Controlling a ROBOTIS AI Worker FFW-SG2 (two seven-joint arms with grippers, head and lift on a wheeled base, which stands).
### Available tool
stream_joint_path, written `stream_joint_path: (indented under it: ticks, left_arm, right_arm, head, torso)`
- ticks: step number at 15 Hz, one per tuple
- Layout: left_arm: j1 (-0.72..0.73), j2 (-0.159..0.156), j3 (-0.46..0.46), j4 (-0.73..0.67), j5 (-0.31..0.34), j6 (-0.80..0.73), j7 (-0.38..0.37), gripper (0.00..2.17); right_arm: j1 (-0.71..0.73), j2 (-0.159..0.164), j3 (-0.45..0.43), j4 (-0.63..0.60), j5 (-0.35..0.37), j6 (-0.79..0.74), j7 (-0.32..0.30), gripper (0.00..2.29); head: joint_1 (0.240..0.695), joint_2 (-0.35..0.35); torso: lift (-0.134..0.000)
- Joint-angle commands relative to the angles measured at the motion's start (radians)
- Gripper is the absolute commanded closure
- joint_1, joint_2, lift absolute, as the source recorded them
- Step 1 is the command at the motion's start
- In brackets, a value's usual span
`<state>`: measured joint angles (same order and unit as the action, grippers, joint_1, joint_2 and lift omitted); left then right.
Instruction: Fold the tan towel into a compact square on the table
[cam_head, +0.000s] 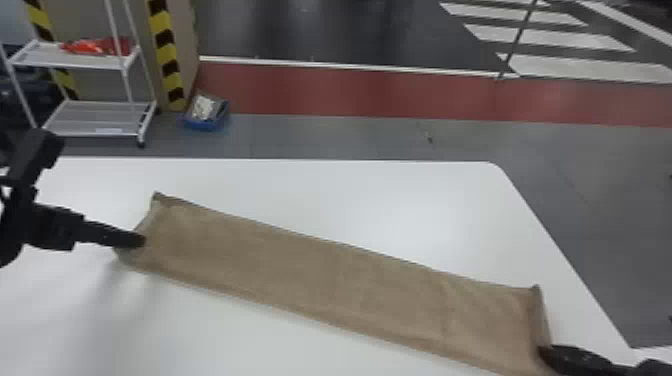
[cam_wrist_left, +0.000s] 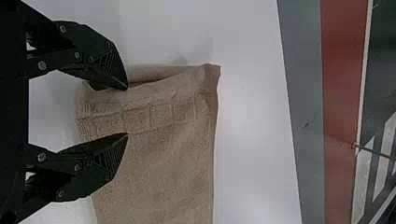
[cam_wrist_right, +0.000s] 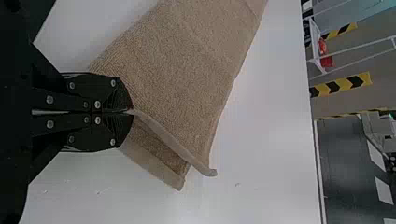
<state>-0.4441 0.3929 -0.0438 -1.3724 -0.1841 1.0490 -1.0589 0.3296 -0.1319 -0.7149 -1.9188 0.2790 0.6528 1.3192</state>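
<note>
At left, my left gripper (cam_wrist_left: 127, 111), fingers parted, stands over one end of the tan towel (cam_head: 325, 275); closing there calls for a pinch through every layer. The towel forms a long strip slanting over the white table (cam_head: 380, 200), its other end nearer the right edge. There my right gripper (cam_wrist_right: 132, 112) clenches the towel's end; I should carry that end low, keeping both layers aligned.

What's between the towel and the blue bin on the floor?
White table, its far edge, then grey floor lie between the towel and the bin, as the head view shows.
</note>
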Motion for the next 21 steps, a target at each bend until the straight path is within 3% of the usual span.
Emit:
stream_joint_path:
  ticks: [1, 3, 5, 6, 10, 12, 21]
  left_arm:
    - [-0.001, -0.002, -0.005, 0.0, -0.003, 0.003, -0.003, 0.64]
    - [-0.001, -0.002, -0.004, -0.002, -0.003, 0.003, -0.003, 0.74]
    - [-0.007, 0.0, -0.004, 0.0, -0.005, 0.0, 0.004, 1.24]
    - [-0.008, 0.001, -0.007, 0.0, -0.011, -0.004, 0.008, 1.34]
    - [-0.008, 0.009, -0.007, 0.001, -0.018, -0.016, 0.016, 1.36]
    - [-0.01, 0.015, -0.011, 0.003, -0.034, -0.019, 0.028, 1.7]
    - [-0.012, 0.03, -0.019, 0.018, -0.037, -0.046, 0.034, 1.7]
  right_arm:
    - [-0.001, 0.0, 0.0, 0.001, 0.0, 0.0, 0.0, 1.18]
    - [-0.001, 0.0, 0.0, 0.003, 0.002, -0.006, 0.0, 1.18]
    - [-0.003, 0.0, -0.002, 0.003, 0.002, -0.006, 0.0, 1.18]
    - [-0.003, -0.002, -0.005, 0.004, 0.002, -0.006, 0.0, 1.18]
    - [0.017, -0.005, -0.026, 0.0, -0.014, -0.006, 0.003, 1.18]
    - [0.046, 0.002, -0.04, -0.017, -0.038, -0.018, 0.003, 1.18]
    - [0.137, 0.034, -0.109, -0.049, -0.123, -0.227, 0.002, 1.18]
  head:
    - [0.695, -0.158]
    - [0.695, -0.162]
    - [0.695, -0.163]
    - [0.695, -0.162]
    - [0.695, -0.158]
    - [0.695, -0.159]
    - [0.695, -0.155]
  torso:
    - [-0.125]
    - [-0.125]
    - [-0.125]
    - [-0.125]
    - [-0.125]
    - [-0.125]
    - [-0.125]
